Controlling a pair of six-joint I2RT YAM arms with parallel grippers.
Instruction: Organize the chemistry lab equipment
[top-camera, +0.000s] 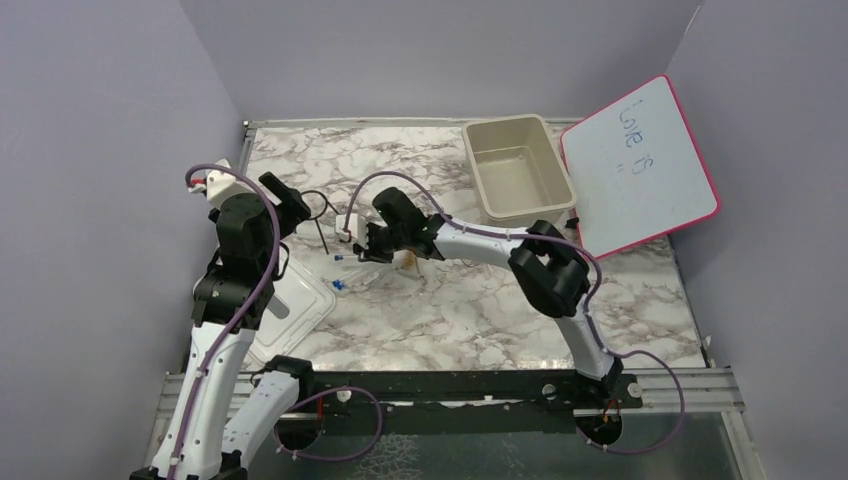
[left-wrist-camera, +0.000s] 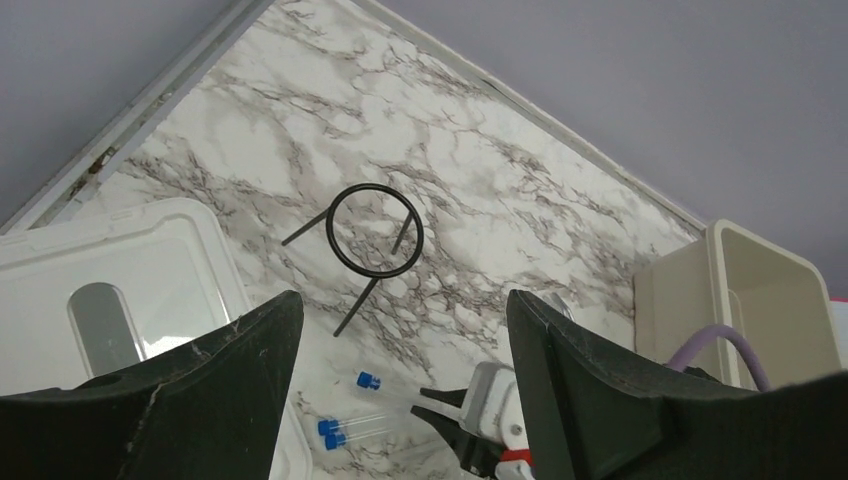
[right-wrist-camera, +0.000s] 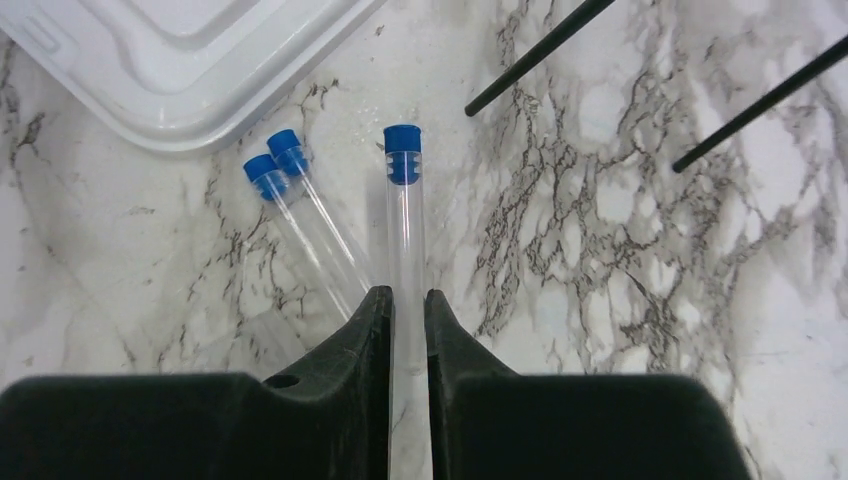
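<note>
My right gripper (right-wrist-camera: 409, 295) is shut on the lower end of a clear tube with a blue cap (right-wrist-camera: 404, 215), which is held just above the marble table. Two more blue-capped tubes (right-wrist-camera: 300, 215) lie side by side just left of it. In the left wrist view these tubes (left-wrist-camera: 345, 430) sit below a black wire ring (left-wrist-camera: 375, 230) with thin legs. My left gripper (left-wrist-camera: 400, 310) hangs open above the table with nothing between its fingers. From above, the left gripper (top-camera: 290, 205) is left of the right gripper (top-camera: 355, 245).
A white lid (top-camera: 300, 305) lies flat at the left, close to the tubes. The beige tub (top-camera: 480, 175) stands at the back right, with the pink-framed whiteboard (top-camera: 640, 165) leaning beside it. Something small and tan (top-camera: 408, 262) lies under the right arm.
</note>
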